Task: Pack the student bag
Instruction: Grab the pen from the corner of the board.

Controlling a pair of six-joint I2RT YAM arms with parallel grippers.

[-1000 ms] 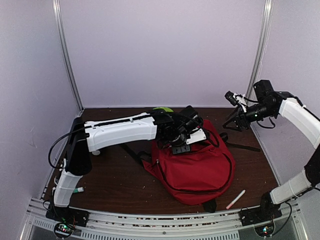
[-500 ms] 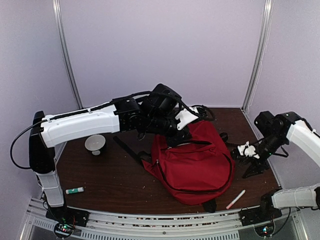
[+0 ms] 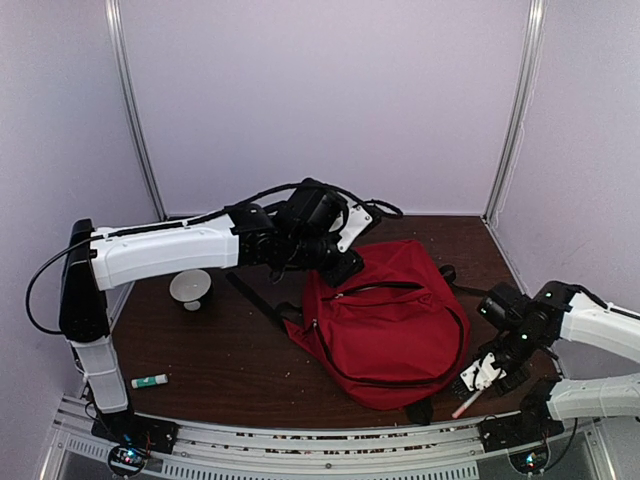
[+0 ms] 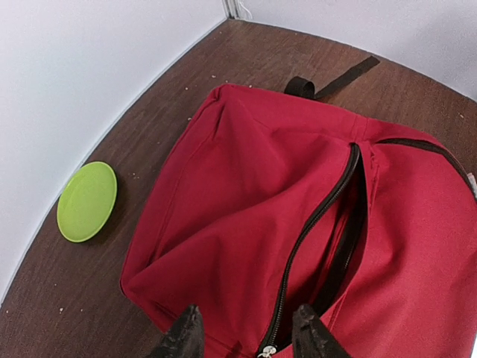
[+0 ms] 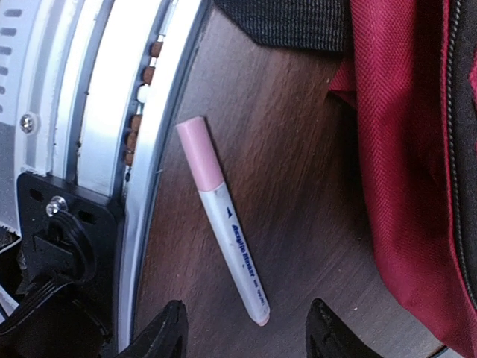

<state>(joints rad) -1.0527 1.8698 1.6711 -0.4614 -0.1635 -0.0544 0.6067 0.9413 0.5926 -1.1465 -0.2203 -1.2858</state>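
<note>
I see the student bag (image 3: pixel 395 320), a big red backpack with black zips and straps. It lies flat, right of the worktop's middle, with its top toward the far edge. The main zip gapes partly open near the top. My left gripper (image 4: pixel 246 339) hangs just over that top end, fingers apart with the zip pull showing between them, grasping nothing. My right gripper (image 5: pixel 246 332) sits low near the right near corner, just beside the bag. Its fingers are spread over a pink-capped marker (image 5: pixel 223 220) lying along the near edge, and it holds nothing. A green plate (image 4: pixel 87 201) lies by the far edge.
</note>
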